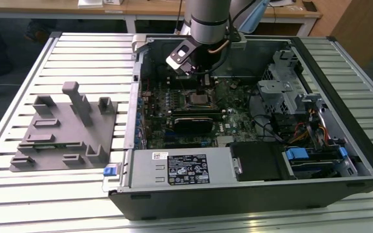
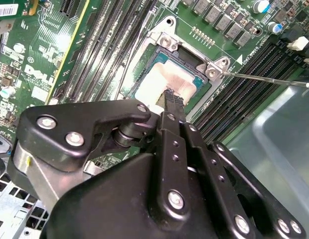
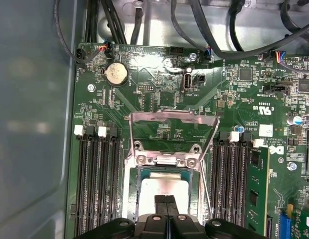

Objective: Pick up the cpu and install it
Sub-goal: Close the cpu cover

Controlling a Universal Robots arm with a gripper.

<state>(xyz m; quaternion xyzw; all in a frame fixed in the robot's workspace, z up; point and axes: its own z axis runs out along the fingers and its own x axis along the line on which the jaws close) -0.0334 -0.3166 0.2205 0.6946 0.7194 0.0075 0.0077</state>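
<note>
The gripper (image 3: 166, 203), closed on nothing, touches the cpu (image 3: 152, 191), at ten o'clock within the case (image 1: 238, 206) in the exterior view. Pressure should stay light and level.

I see even overhead room light in the exterior view: the slatted counter (image 1: 44, 204) is bright, the computer case (image 1: 238, 199) interior dim and shadowed under the arm (image 1: 209, 19). In the second wrist view the cpu (image 2: 159, 82) top glares warm, washed out. In the first wrist view the case wall (image 3: 30, 124) goes hazy grey-blue and the motherboard (image 3: 159, 84) is evenly lit.
</note>
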